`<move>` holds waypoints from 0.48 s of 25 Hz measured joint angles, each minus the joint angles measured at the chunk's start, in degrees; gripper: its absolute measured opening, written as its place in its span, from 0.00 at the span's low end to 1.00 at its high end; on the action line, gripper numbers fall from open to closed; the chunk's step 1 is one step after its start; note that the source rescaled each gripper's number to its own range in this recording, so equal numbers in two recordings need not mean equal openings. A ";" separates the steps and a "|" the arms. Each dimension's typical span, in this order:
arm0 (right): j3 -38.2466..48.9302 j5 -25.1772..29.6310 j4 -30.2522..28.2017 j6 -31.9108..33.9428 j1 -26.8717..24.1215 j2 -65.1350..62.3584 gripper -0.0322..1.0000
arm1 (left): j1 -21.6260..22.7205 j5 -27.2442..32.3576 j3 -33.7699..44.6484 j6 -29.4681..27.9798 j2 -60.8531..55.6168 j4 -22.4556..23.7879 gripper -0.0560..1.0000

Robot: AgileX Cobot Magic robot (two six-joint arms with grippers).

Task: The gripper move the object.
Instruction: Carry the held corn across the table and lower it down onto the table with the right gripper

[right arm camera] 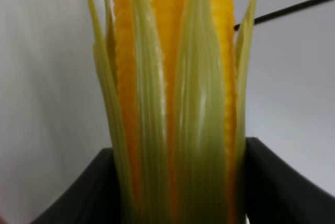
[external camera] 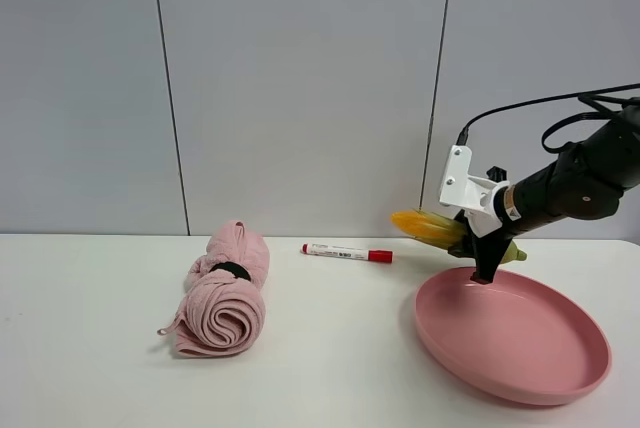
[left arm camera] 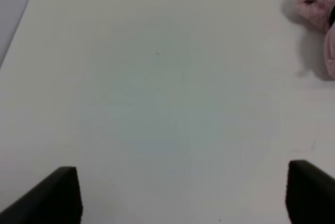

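Carry step: right hand (external camera: pixel 478 240) gripped corn cob (external camera: pixel 425 223) above pink plate (external camera: pixel 530 338), counter's right edge. Next, probably: lower, release.

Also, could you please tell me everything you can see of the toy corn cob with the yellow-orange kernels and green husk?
The toy corn cob looks like glossy plastic: yellow-orange kernel rows between pale green husk strips, a green stem tip at the other end. It hangs roughly level above the back rim of the pink plate, kernel end towards the red-capped marker. Only the black right gripper touches it, jaws shut on its middle.
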 joint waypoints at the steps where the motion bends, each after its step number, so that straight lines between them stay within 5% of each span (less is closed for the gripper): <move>1: 0.00 0.00 0.00 -0.42 0.00 0.33 0.03 | 0.00 0.00 0.00 0.00 0.00 0.00 1.00; 12: 0.00 0.60 0.07 -0.95 -0.62 1.33 0.03 | 0.00 0.00 0.00 0.00 0.00 0.00 1.00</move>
